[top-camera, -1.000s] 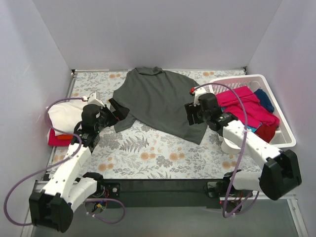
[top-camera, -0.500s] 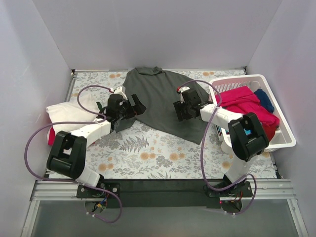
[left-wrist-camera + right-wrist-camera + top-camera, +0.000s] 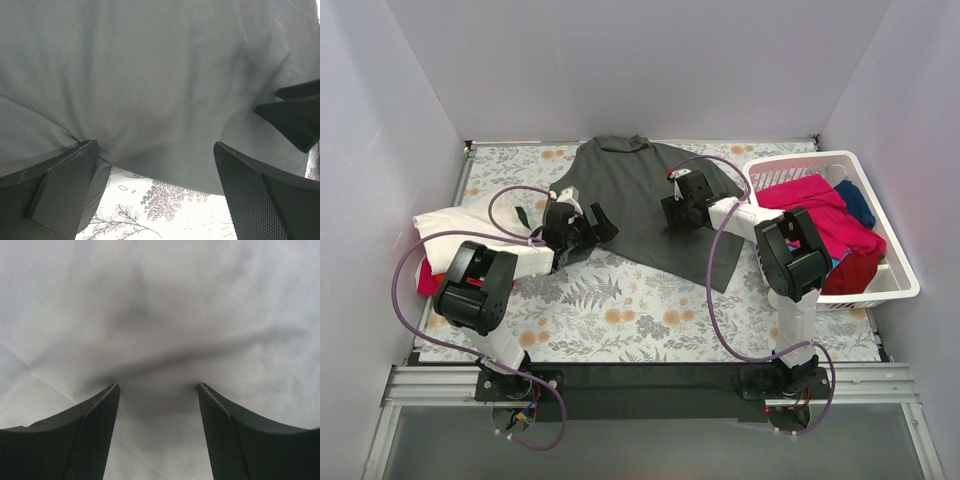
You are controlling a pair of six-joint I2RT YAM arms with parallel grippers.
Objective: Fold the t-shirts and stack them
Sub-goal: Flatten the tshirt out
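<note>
One dark grey t-shirt [image 3: 620, 190] lies spread under left end effector [image 3: 155, 147] and right end effector [image 3: 157, 386], both with jaws parted.

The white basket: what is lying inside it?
Crumpled in the basket lie a pink t-shirt, a navy t-shirt and a maroon t-shirt. A bright blue cloth partly shows beneath them, and the right arm hides the near left part.

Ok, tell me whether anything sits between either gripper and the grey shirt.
Nothing visible does. The left gripper is at the grey shirt's edge and the right gripper is over its middle. Both have their jaws open, with only cloth in front of them.
</note>
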